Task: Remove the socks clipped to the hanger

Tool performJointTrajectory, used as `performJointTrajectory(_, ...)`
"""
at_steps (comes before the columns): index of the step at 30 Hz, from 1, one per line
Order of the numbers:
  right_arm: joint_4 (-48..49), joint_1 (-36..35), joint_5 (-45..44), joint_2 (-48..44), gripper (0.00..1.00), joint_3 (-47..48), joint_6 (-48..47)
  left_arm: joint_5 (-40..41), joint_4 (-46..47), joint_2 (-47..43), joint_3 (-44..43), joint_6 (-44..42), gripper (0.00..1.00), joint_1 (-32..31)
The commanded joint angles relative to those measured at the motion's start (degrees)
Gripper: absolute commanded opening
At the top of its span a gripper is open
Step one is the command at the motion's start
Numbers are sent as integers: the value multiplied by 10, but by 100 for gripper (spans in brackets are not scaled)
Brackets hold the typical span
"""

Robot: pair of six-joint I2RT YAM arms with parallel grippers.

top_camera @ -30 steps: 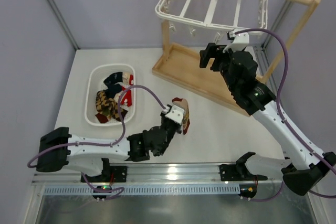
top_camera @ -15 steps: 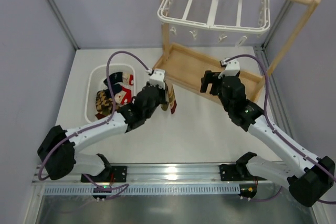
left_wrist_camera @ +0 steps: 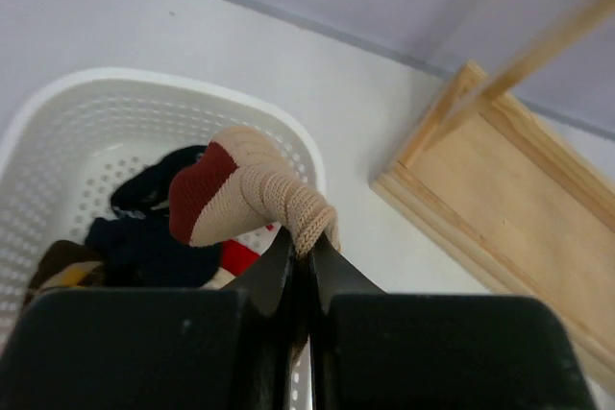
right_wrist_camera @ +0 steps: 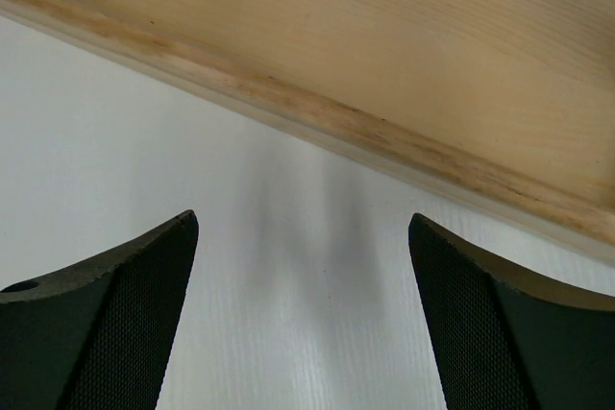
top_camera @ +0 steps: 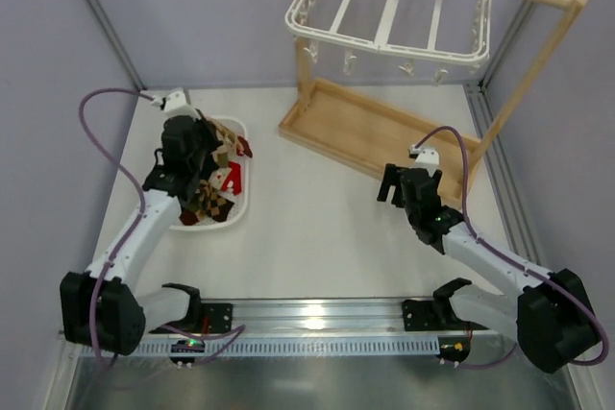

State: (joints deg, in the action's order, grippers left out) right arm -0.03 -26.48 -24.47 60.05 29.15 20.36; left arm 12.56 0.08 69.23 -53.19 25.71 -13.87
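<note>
1. Sock [left_wrist_camera: 240, 189] on delivery: my left gripper [left_wrist_camera: 303, 242] clamps its cream cuff above the basket [left_wrist_camera: 58, 93], at nine o'clock.
2. A second ago that gripper sat mid-table, near six; it has since swung left.
3. My right gripper [right_wrist_camera: 303, 319], jaws wide and empty, has dropped from the hanger [top_camera: 389, 12] at one o'clock to the table [right_wrist_camera: 192, 141] beside the stand [right_wrist_camera: 384, 45].
4. No socks show on the hanger; I judge only the release remains.

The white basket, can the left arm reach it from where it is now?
Probably yes. The left gripper, shut on a cream sock, hangs right above the basket, and nothing lies between them. The right gripper is open, off by the wooden stand.
</note>
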Motion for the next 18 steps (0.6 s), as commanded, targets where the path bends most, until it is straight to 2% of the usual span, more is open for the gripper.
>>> performJointTrajectory(1, 70, 9, 19, 20, 90, -4, 25, 10, -23, -78, 15, 12, 0, 27)
performJointTrajectory(6, 92, 11, 43, 33, 90, -11, 31, 61, -20, -132, 67, 23, 0, 28)
performJointTrajectory(12, 101, 13, 53, 31, 90, -15, 34, -3, -3, -110, 125, 43, 0, 28)
performJointTrajectory(15, 98, 12, 53, 26, 90, -18, 33, -25, 34, -101, 144, 48, 0, 26)
performJointTrajectory(18, 93, 12, 53, 19, 90, -18, 33, -19, 30, -88, 143, 42, 0, 25)
